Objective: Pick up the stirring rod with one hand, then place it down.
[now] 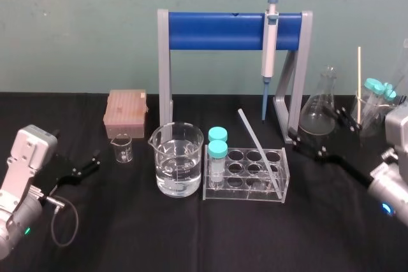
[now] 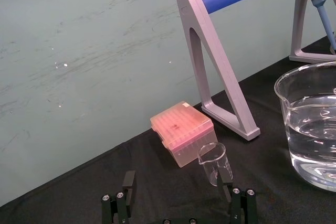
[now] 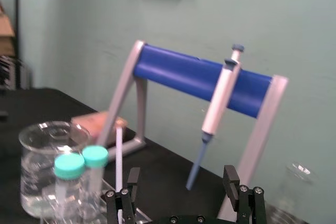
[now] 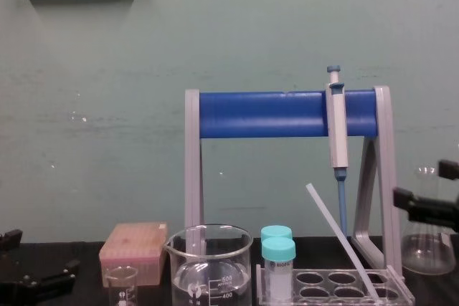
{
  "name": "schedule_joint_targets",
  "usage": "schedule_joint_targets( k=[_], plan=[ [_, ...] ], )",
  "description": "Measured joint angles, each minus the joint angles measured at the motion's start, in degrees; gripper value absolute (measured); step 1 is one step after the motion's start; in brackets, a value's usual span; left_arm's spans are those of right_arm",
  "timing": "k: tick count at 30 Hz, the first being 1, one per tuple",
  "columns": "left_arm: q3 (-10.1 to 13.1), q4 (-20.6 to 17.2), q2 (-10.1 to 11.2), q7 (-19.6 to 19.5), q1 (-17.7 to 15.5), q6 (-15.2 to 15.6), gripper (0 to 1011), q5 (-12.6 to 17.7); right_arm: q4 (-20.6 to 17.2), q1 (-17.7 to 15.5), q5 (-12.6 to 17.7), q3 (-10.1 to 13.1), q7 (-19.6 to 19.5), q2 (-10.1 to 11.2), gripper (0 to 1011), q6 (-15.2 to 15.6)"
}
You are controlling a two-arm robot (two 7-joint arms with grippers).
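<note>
— Stirring rod (image 1: 260,152): where is it standing now?
— It leans in the clear test tube rack (image 1: 242,197). Its lower end sits in a well at the rack's front right corner; its upper end tilts back and toward the robot's left.
— Does any gripper hold it?
— No. The right gripper (image 3: 181,174) hovers to the right of the rack, close beside the Erlenmeyer flask (image 1: 319,116), with its jaws wide apart and nothing between them. The left gripper (image 2: 177,184) rests low at the far left, near the small beaker (image 1: 122,148), also with jaws apart.
— Which step is this?
— I judge the reach before the pick; the rod is not yet grasped.
— What does the next move need?
— The right gripper is nearer. It should come to the free upper part of the rod, set its jaws across the thin shaft and close gently. Then draw it out along its own slant, so the rack and the two teal-capped tubes (image 1: 217,151) are not dragged.
</note>
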Motion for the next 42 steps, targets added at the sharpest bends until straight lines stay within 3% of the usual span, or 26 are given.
schedule_joint_targets(
  k=[7, 17, 30, 42],
  plan=[
    [0.0, 0.0, 0.0, 0.0, 0.0, 0.0, 1000, 0.0, 6.21, 6.7, 5.42, -0.48, 10.1, -3.32, 1000, 2.04],
    [0.0, 0.0, 0.0, 0.0, 0.0, 0.0, 1000, 0.0, 13.54, 13.58, 8.5, -2.56, 20.93, -7.07, 1000, 7.26],
    [0.0, 0.0, 0.0, 0.0, 0.0, 0.0, 1000, 0.0, 21.64, 18.97, 7.35, -6.07, 25.49, -10.41, 1000, 14.35],
    [0.0, 0.0, 0.0, 0.0, 0.0, 0.0, 1000, 0.0, 25.36, 20.75, 6.37, -6.96, 26.85, -12.01, 1000, 13.94]
  ],
)
